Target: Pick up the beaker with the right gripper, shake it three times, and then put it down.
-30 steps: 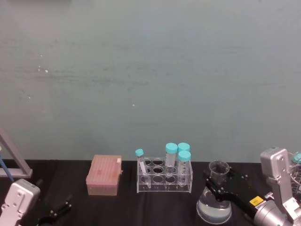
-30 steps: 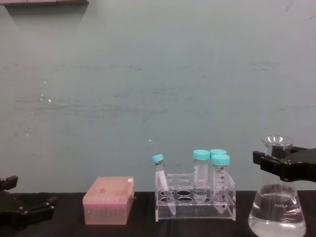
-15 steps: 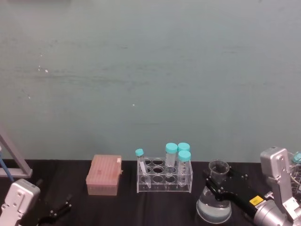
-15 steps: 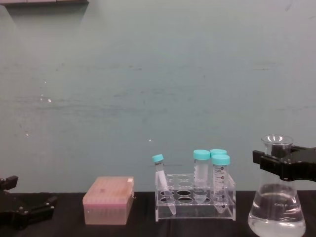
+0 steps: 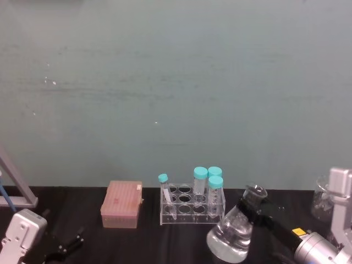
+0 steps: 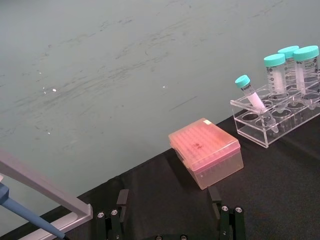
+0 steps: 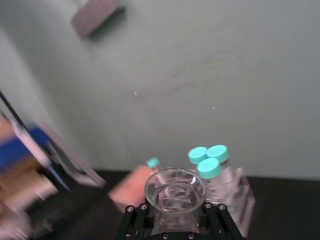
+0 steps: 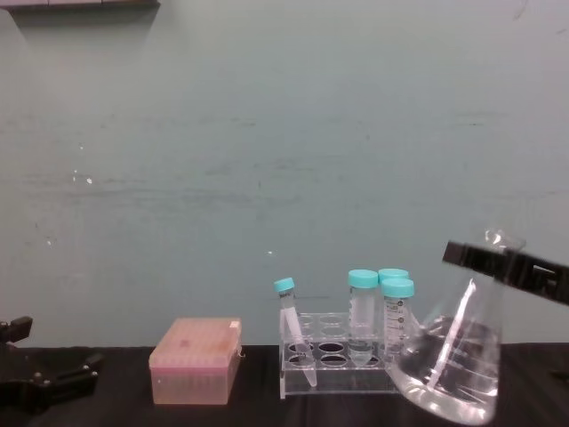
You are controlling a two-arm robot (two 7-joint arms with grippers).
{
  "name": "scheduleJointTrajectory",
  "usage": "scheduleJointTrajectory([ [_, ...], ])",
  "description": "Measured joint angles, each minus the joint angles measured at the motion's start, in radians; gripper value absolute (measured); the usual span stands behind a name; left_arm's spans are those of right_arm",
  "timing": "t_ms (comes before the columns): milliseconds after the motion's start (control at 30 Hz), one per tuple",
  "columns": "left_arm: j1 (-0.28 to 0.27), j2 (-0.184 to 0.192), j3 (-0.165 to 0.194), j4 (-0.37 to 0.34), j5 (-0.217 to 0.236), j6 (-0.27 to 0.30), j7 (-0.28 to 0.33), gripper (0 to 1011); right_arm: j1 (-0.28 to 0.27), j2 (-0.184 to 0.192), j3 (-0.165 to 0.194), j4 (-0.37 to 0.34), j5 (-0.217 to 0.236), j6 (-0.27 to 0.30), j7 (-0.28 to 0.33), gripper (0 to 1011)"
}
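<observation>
The beaker (image 5: 230,237) is a clear conical flask with liquid in it. It hangs tilted, its wide base swung toward the tube rack and its neck leaning right. My right gripper (image 5: 256,205) is shut on its neck just under the flared rim. From the chest the beaker (image 8: 452,363) leans beside the rack, with the right gripper (image 8: 500,261) as a black bar across its neck. In the right wrist view the beaker's mouth (image 7: 174,190) sits between the black fingers (image 7: 134,218). My left gripper (image 6: 172,222) rests open and low over the table at the left, holding nothing.
A clear tube rack (image 5: 192,212) with teal-capped tubes (image 8: 396,304) stands just left of the swung beaker. A pink tip box (image 5: 121,204) sits further left. Another glass vessel (image 5: 323,202) is at the far right. A metal stand (image 5: 15,184) leans at the left edge.
The beaker went from upright to tilted, its base swinging left toward the tube rack and rising. The right arm shifted with it. The left arm stayed still.
</observation>
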Motion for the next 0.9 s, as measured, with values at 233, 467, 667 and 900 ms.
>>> scheduleJointTrajectory([
  [233, 0.000, 0.000, 0.000, 0.000, 0.000, 0.000, 0.000, 1000, -0.017, -0.095, 0.103, -0.004, 0.254, 0.160, -0.010, 457],
  [467, 0.000, 0.000, 0.000, 0.000, 0.000, 0.000, 0.000, 1000, -0.024, -0.122, 0.130, -0.006, 0.342, 0.218, -0.047, 457],
  [667, 0.000, 0.000, 0.000, 0.000, 0.000, 0.000, 0.000, 1000, -0.002, -0.006, 0.022, -0.003, 0.115, 0.053, -0.031, 457],
  [900, 0.000, 0.000, 0.000, 0.000, 0.000, 0.000, 0.000, 1000, 0.056, 0.184, -0.168, 0.014, -0.410, -0.257, -0.103, 457],
])
